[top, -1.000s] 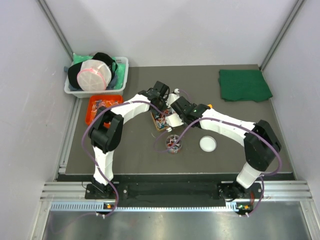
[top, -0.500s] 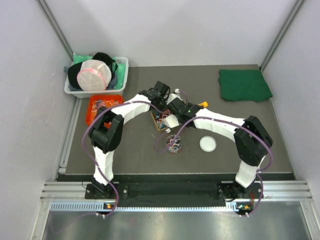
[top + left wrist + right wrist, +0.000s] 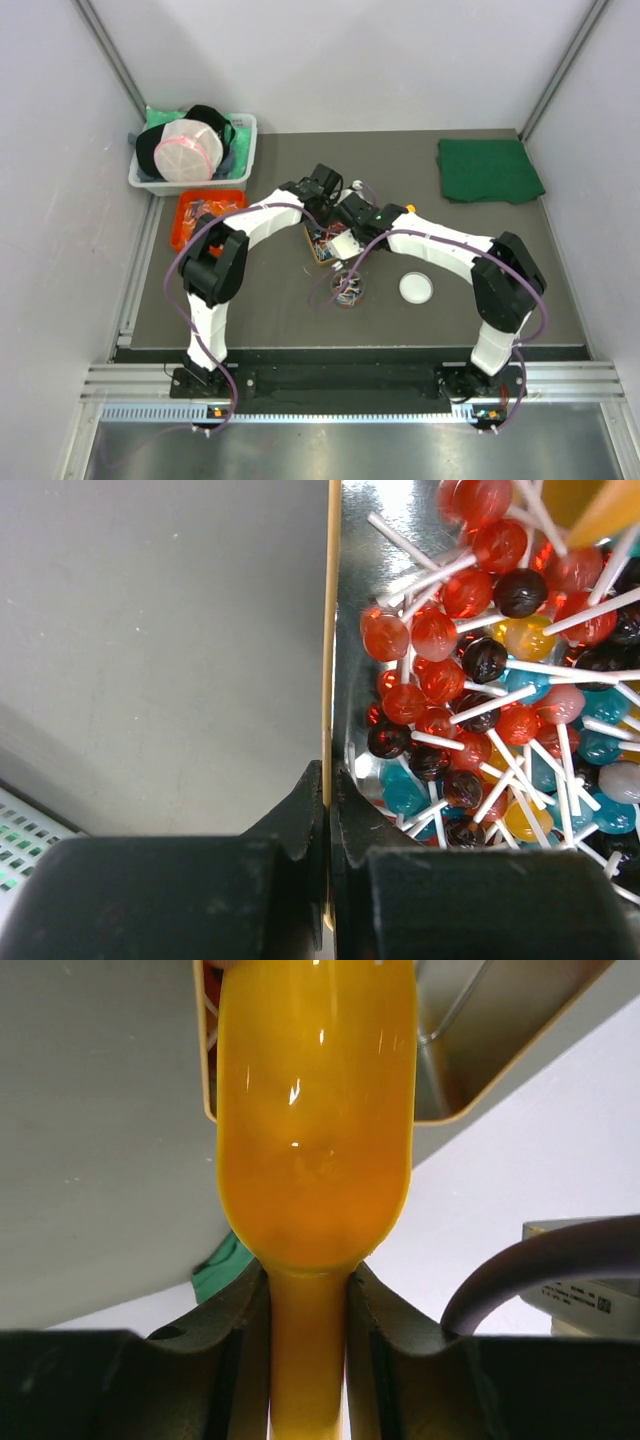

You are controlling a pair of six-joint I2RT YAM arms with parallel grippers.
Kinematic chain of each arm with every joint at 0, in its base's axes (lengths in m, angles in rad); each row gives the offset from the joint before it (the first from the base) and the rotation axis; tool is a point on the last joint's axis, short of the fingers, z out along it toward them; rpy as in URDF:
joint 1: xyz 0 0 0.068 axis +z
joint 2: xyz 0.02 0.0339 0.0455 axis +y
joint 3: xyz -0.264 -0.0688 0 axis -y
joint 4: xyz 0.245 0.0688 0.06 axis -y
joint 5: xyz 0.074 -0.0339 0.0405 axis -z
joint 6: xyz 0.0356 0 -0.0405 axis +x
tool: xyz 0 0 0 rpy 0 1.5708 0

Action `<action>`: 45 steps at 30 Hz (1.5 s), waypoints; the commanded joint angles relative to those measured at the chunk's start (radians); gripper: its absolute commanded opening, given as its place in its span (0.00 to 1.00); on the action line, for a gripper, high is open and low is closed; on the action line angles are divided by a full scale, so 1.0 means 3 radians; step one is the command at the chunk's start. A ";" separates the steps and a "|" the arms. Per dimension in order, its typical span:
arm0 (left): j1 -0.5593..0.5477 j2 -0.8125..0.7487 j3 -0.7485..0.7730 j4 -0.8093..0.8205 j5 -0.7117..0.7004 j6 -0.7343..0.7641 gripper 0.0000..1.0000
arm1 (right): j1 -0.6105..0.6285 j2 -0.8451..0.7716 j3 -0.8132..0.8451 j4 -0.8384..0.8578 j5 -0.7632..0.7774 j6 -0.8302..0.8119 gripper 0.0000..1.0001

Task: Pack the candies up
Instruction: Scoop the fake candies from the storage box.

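**A:** What is the left gripper [image 3: 327, 780] doing?

**B:** Its jaws are pressed together on the thin tan wall of the box [image 3: 330, 630], one finger outside and one inside, so it pinches the rim.

**A:** And the right gripper [image 3: 308, 1295]?

**B:** It is clamped on the narrow handle of the orange scoop [image 3: 315, 1110], a finger on each side. The scoop's bowl points away from the wrist and reaches over the box's rim. In the left wrist view its orange tip shows over the pile, in the top right corner.

**A:** Where are the candies [image 3: 480, 680]?

**B:** Most are heaped inside the box, against its shiny lining. They are small round lollipops on white sticks, in red, dark brown, teal, and yellow, lying crisscross. From above, a few more sit in a clear round cup [image 3: 349, 288] just in front of the box, toward the arm bases.

**A:** What lies around that?

**B:** A white lid [image 3: 417, 288] lies flat to the right of the cup, apart from it. Both arms bend inward and meet over the box near the middle of the dark table [image 3: 260, 320]. A folded green cloth [image 3: 488, 170] lies at the far right corner. At the far left, an orange tray [image 3: 186, 236] sits just in front of a white bin [image 3: 245, 150].
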 commanded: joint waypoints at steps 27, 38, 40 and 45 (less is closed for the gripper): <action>-0.0098 -0.0140 0.0085 0.0098 0.0221 -0.0043 0.00 | 0.0062 0.0240 -0.0256 0.0778 -0.0651 0.0570 0.00; -0.0093 -0.0171 0.0024 0.0124 0.0231 -0.0053 0.00 | 0.0078 0.0261 -0.0200 0.0625 -0.0779 0.0968 0.00; -0.0093 -0.0176 0.0019 0.0119 0.0231 -0.0053 0.00 | 0.0072 0.0261 -0.0210 0.0594 -0.0840 0.1040 0.00; -0.0093 -0.0197 -0.0012 0.0119 0.0236 -0.0053 0.00 | 0.0067 0.0245 -0.0215 0.0538 -0.0978 0.1296 0.00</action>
